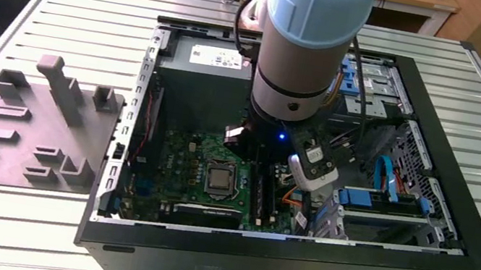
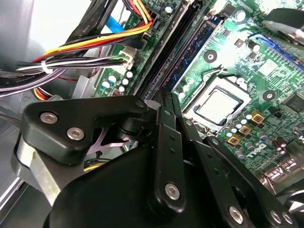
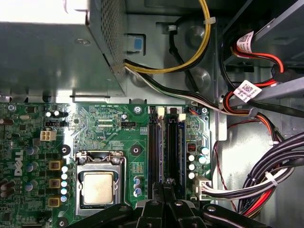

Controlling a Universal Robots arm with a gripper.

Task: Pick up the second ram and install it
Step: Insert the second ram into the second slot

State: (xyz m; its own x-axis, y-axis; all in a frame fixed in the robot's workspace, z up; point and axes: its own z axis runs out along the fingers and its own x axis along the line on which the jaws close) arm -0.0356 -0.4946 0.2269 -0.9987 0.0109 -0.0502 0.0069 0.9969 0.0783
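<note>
We see the hand (image 3: 164,186), fingers pinched narrow above the slots (image 3: 166,152), pressing the ram (image 2: 197,47); misalignment with the slot could bend the board (image 3: 109,128).

We see an open black computer case (image 1: 458,237) on a slatted metal table (image 1: 65,10). At nine o'clock from it lies a grey moulded parts tray (image 1: 35,137). Inside sit a green motherboard (image 3: 109,128) and silver processor (image 3: 97,187).
</note>
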